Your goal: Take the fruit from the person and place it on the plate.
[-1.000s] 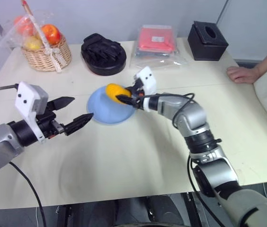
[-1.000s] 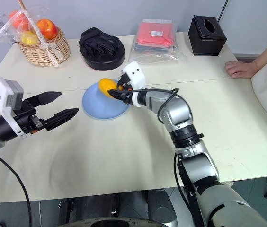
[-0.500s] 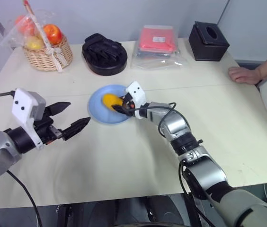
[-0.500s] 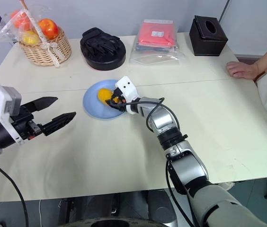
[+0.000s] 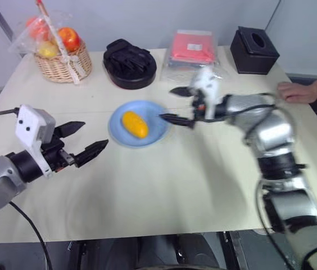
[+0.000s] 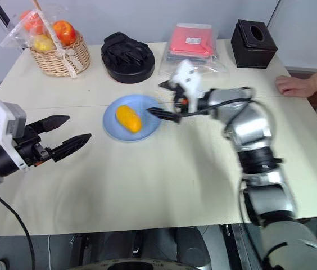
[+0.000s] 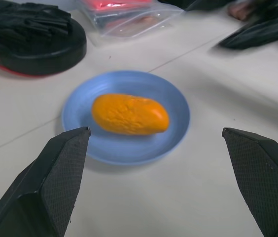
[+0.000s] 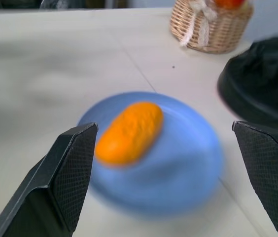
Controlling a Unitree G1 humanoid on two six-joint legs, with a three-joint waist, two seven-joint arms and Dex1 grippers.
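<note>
On the cream table [image 5: 164, 191], the fruit [image 5: 135, 124] lies on the plate [image 5: 153, 135] near the middle. The right pincer [image 5: 176, 104] gapes wide just beside the plate, empty. The left pincer [image 5: 85, 139], also spread and empty, hovers near the table's left edge.

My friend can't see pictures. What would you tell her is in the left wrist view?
An orange fruit lies on its side in the middle of a round blue plate on a pale table. The left gripper's two black fingers stand wide apart in front of it, holding nothing. A black dish and a clear bag sit behind the plate.
</note>
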